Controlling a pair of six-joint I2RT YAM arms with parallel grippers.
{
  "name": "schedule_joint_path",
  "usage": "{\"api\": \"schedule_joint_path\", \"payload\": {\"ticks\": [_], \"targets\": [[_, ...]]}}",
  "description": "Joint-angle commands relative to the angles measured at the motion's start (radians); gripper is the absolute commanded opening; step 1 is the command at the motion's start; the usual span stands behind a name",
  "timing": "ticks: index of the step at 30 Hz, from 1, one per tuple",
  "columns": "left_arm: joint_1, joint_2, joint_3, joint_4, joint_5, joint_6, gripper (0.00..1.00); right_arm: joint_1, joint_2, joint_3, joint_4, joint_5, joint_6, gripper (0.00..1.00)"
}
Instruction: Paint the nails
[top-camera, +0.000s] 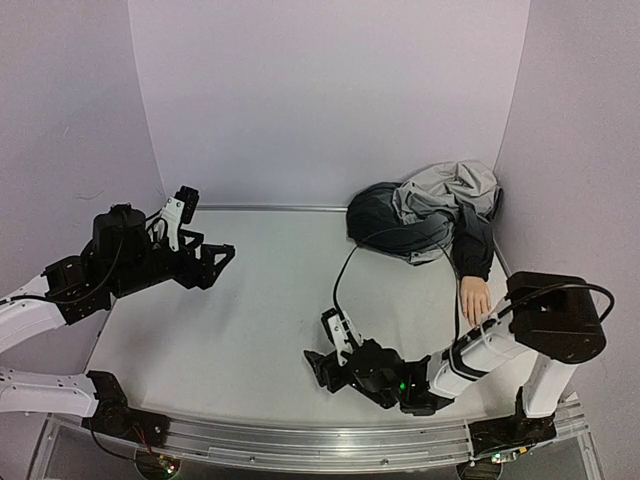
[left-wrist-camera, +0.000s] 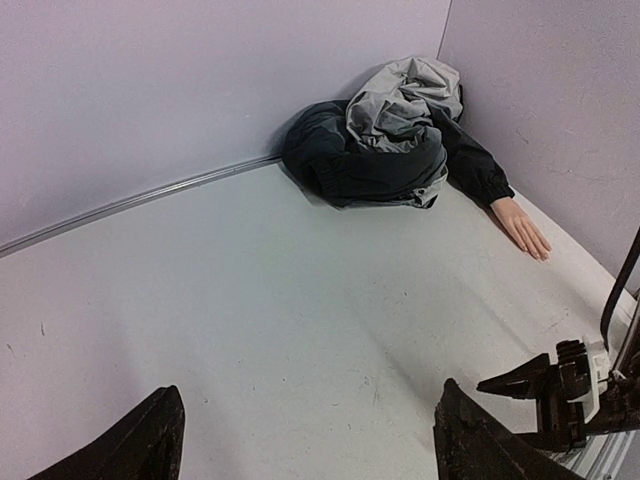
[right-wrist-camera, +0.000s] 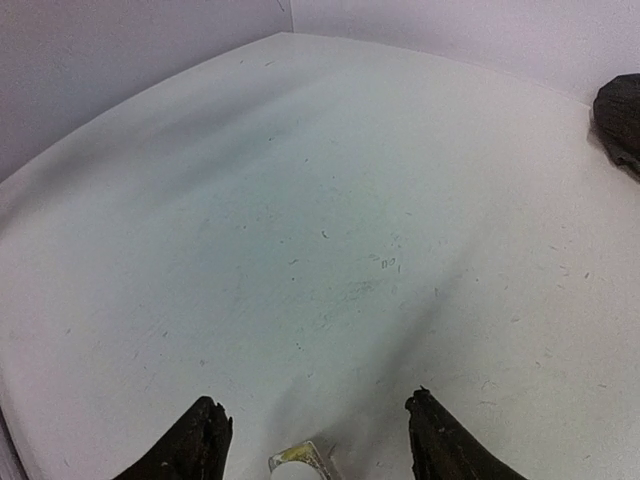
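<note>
No lettering, label, brand mark or number can be read in any of the three views. In the right wrist view, a few faint dark specks lie on the counter (right-wrist-camera: 385, 262) just right of the frame's centre. They are too small and smeared to make out as characters.

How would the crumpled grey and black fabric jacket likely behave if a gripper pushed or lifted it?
Probably floppy: the crumpled grey and black jacket lies in soft folds, so it would likely bunch or sag rather than slide whole. Its sleeve ends in a pale peach mannequin hand, which would probably drag along.
</note>
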Motion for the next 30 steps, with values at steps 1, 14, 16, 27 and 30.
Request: {"api": "schedule_joint_path", "payload": {"ticks": [1, 14, 16, 27, 30], "targets": [[0.007, -0.013, 0.006, 0.033, -0.009, -0.003, 0.88, -0.056, -0.143, -0.024, -0.002, -0.002, 0.015, 0.66], [0.454, -0.06, -0.086, 0.065, 0.067, -0.045, 0.94, -0.748, -0.58, -0.111, -0.409, -0.327, 0.039, 0.77], [0.567, -0.083, -0.094, 0.075, 0.11, -0.05, 0.94, -0.861, -0.64, -0.094, -0.495, -0.368, 0.017, 0.77], [0.693, -0.073, -0.047, 0.131, 0.067, 0.04, 0.92, -1.178, -0.827, 0.009, -0.692, -0.448, -0.133, 0.98], [0.693, -0.067, -0.005, 0.139, 0.084, 0.075, 0.92, -1.178, -0.889, 0.036, -0.721, -0.428, -0.158, 0.98]]}}
